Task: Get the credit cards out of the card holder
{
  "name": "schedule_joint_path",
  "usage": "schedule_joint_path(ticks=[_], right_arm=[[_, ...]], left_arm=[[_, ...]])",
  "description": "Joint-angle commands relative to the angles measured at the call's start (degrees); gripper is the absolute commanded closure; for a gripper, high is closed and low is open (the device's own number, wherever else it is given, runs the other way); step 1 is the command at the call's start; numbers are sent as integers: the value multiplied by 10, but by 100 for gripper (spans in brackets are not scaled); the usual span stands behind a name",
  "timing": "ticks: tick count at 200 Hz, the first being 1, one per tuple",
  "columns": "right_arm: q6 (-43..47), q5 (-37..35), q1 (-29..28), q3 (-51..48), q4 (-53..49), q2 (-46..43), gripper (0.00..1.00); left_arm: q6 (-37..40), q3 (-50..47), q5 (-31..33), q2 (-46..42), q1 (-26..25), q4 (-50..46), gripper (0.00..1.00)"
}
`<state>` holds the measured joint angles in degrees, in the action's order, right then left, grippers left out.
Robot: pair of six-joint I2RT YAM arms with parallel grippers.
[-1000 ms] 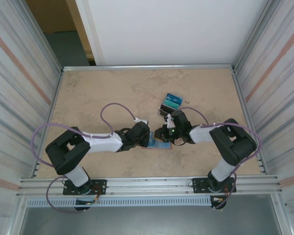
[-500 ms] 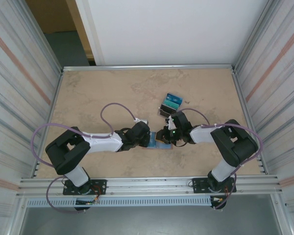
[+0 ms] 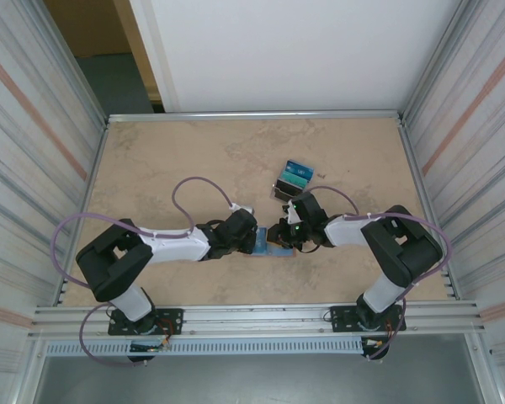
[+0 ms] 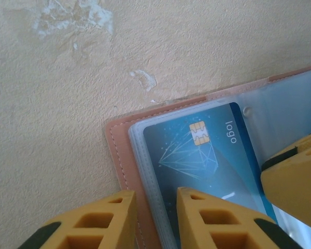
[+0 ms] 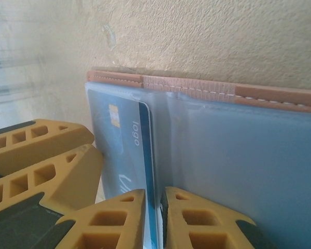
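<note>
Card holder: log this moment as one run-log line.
card holder: open flat on table | credit card: in clear sleeve | left jaws: astride holder's pink edge, grip unclear | right jaws: slightly open astride card's edge

I am running a robotics lab cell: ribbed metal walls (image 3: 42,151) are boxing in the desk (image 3: 168,160), arms (image 3: 177,241) sitting on an aluminium rail (image 3: 252,318).

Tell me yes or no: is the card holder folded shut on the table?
No, the card holder lies spread open, with a blue credit card showing under its clear sleeve.
</note>
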<state>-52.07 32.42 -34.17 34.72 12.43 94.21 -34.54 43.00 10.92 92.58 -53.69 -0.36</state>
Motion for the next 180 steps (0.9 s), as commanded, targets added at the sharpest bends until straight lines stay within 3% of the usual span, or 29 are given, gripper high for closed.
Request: schedule_joint_path(ticks=[1,180], right_arm=[[-5,-4,-6,6,11,19,83],[-24,36,-5,0,67,1,87]], left_arm=[[6,13,-1,3,-8,-23,73],[4,18,2,9,-13,-28,74]])
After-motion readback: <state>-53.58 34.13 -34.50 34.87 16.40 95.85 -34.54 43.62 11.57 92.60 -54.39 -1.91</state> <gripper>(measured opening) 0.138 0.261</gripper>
